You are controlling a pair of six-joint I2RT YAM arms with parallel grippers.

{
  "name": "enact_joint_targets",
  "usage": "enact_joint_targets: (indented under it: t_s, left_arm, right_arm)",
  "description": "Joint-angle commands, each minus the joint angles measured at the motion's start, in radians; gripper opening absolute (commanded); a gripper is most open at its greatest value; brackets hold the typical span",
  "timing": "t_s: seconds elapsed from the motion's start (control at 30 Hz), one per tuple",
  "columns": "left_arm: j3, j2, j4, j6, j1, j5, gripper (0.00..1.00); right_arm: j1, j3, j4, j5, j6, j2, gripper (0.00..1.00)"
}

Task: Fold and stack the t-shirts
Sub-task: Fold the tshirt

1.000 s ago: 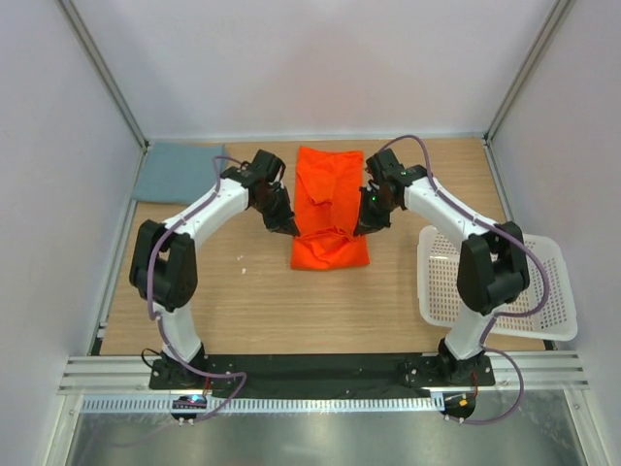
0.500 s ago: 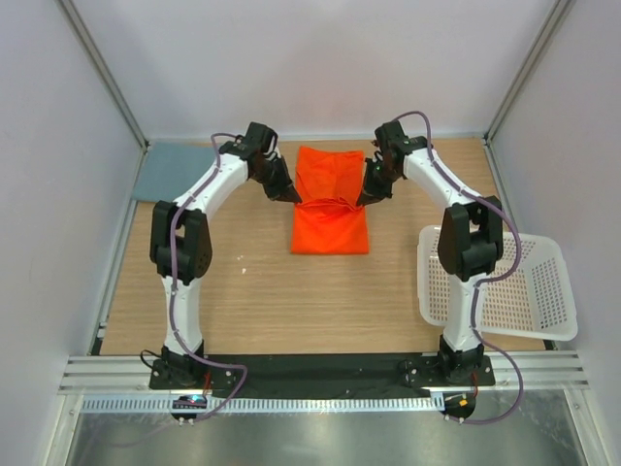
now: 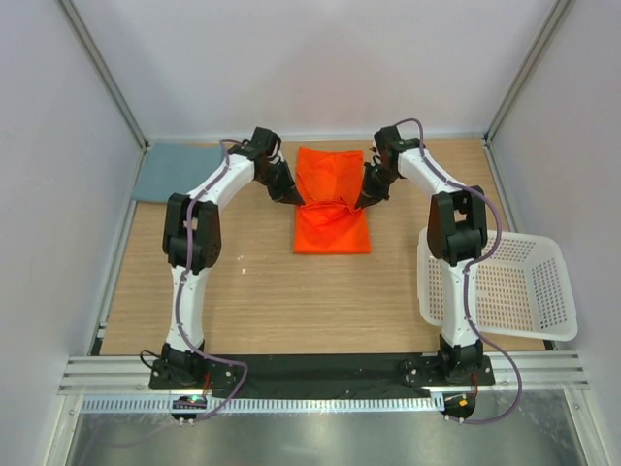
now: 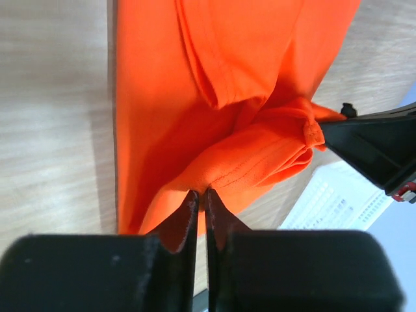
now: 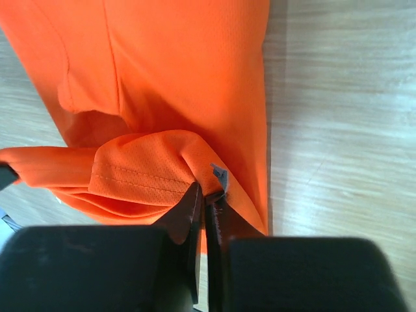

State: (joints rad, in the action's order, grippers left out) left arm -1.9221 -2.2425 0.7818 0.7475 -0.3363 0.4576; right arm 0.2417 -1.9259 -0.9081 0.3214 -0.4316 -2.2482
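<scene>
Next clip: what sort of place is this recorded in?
Probably a lab test cell, not a home: a wooden table boxed in by plain white panels, with laundry props, an orange t-shirt and a white basket.

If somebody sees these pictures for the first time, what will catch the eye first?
The bright orange t-shirt in the far middle of the table stands out first, with the left fingers and the right fingers shut on a lifted edge of it from either side. Next come the grey-blue t-shirt lying flat in the far left corner and the white basket at the right edge.
</scene>
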Motion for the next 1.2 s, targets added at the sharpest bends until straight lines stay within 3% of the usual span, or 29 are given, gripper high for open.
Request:
enact_joint_targets:
  t_s: [0.0,0.1,0.13,0.23,0.33,0.47,0.7,0.8,0.83,0.9,1.17]
  left_arm:
    - [-0.086,-0.040,-0.058,-0.017,0.016,0.027,0.09]
    - [-0.129,-0.075,-0.058,-0.030,0.026,0.000,0.24]
    - [-0.143,-0.078,-0.052,-0.036,0.034,-0.005,0.28]
    - [-0.193,-0.046,-0.012,-0.080,0.036,-0.054,0.33]
    - [-0.164,0.027,0.014,-0.103,0.036,-0.099,0.38]
    - [-0.022,0.122,-0.016,-0.106,0.022,-0.082,0.39]
    - [0.166,0.161,-0.098,-0.089,-0.076,0.015,0.30]
    - [0.193,0.146,-0.105,-0.086,-0.090,0.016,0.26]
    - [0.201,0.141,-0.105,-0.086,-0.096,0.015,0.24]
    - [0.210,0.130,-0.099,-0.097,-0.101,0.004,0.22]
    - [0.333,0.098,-0.081,-0.137,-0.115,-0.048,0.21]
  right_arm:
    - [-0.018,-0.067,0.037,0.022,0.013,-0.028,0.12]
    - [-0.044,-0.146,0.014,0.024,-0.012,-0.088,0.31]
    - [-0.057,-0.209,-0.035,0.016,-0.013,-0.100,0.42]
    - [-0.070,-0.310,-0.118,-0.020,-0.003,-0.116,0.57]
    - [-0.073,-0.315,-0.173,-0.047,0.022,-0.081,0.62]
    - [-0.059,-0.170,-0.155,-0.065,0.027,0.031,0.63]
    - [0.011,0.080,-0.036,-0.027,0.071,0.203,0.62]
    - [0.034,0.192,0.021,0.001,0.060,0.225,0.54]
    - [0.044,0.240,0.041,0.025,0.054,0.228,0.42]
    - [0.056,0.284,0.060,0.028,0.054,0.222,0.36]
    - [0.140,0.415,0.127,-0.082,0.113,0.197,0.41]
